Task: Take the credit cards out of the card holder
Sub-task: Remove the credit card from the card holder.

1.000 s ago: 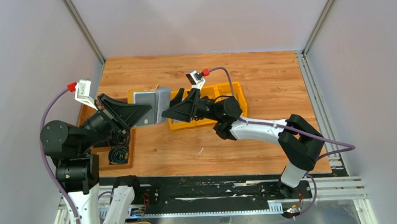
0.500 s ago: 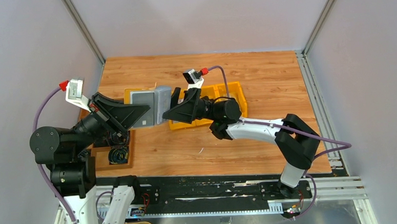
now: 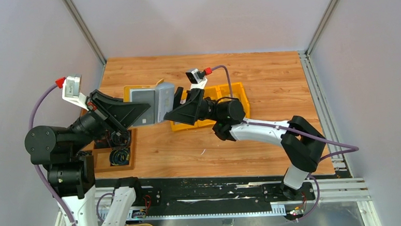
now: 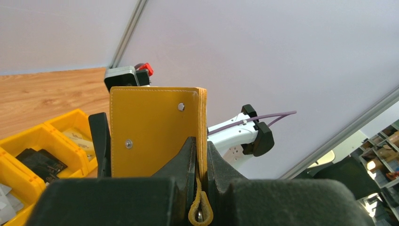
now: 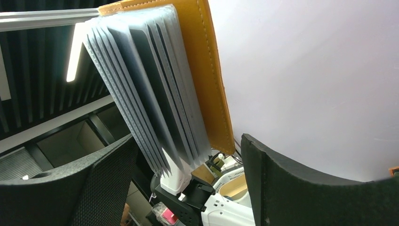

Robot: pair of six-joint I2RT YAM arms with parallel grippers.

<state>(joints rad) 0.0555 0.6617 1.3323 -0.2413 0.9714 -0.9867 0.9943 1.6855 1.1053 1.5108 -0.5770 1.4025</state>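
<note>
Leftward since a second ago, the left gripper [image 4: 200, 155] clamps the opened card holder [image 3: 151, 102] above the table's left side. Right gripper [image 3: 176, 105] gapes beside it. Yellow bins [image 3: 241, 98] hold dark flat items [image 4: 40, 162].

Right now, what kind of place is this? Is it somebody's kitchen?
Not a kitchen. It looks like a robot lab test cell: a left arm and a right arm mounted at the edge of a wooden table, plain grey panels around it, and yellow parts bins.
</note>
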